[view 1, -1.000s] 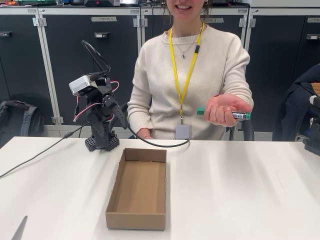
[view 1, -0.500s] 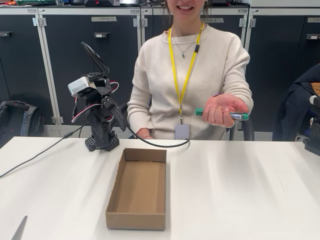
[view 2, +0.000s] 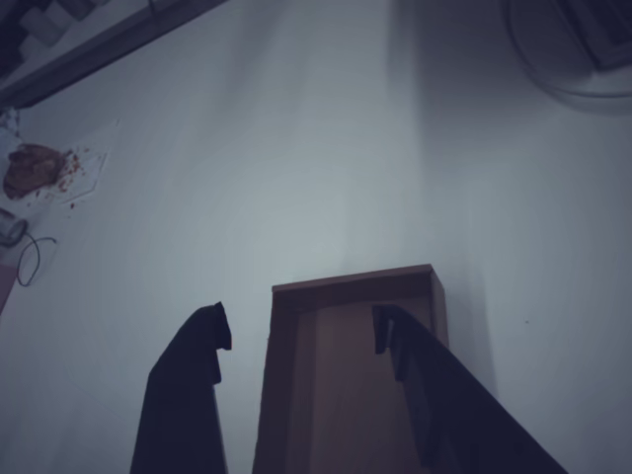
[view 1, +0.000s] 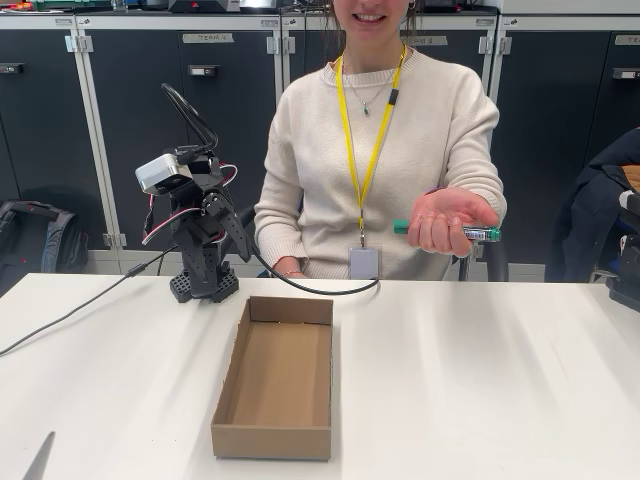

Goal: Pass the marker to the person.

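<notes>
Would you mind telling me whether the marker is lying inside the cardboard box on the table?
No, in the fixed view the marker rests in the person's hand above the table, and the cardboard box holds nothing.

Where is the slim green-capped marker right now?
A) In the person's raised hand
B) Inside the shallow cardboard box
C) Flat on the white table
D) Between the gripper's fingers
A: the marker lies in the person's hand; the gripper is open with nothing between its fingers.
</notes>
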